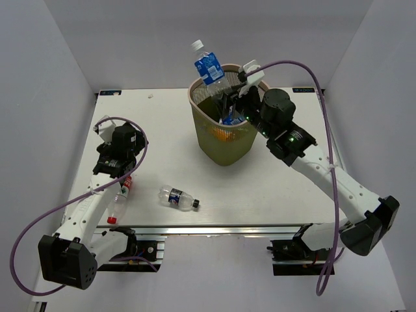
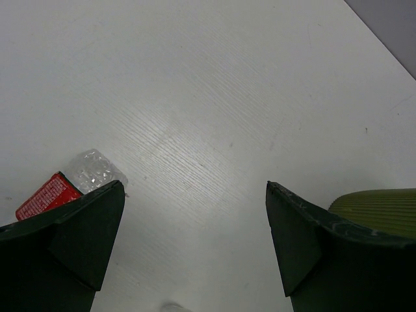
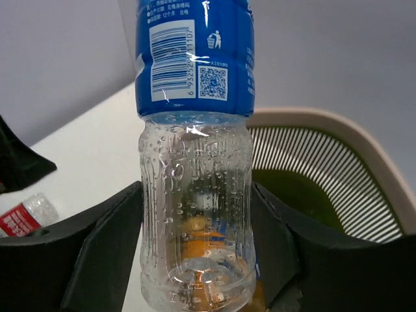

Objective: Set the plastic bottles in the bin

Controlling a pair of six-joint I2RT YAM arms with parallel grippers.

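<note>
The red-label bottle (image 1: 120, 198) lies beside the left arm, and the left gripper (image 2: 195, 192) hangs wide open over the table (image 1: 260, 188) with nothing in it. A clear bottle (image 1: 179, 197) lies mid-table. Further back, the right gripper (image 3: 195, 221) clamps a blue-label bottle (image 1: 209, 68) over the bin (image 1: 224, 151) — an orange bottle (image 1: 224, 134) is inside.

This is a robotics lab test cell: a white table (image 1: 279, 188) sits on an aluminium-profile frame (image 1: 221, 230), boxed in on three sides by plain pale walls (image 1: 39, 78). Two robot arms (image 1: 325, 172) are bolted at its near edge, trailing loose purple cables (image 1: 292, 63).
</note>
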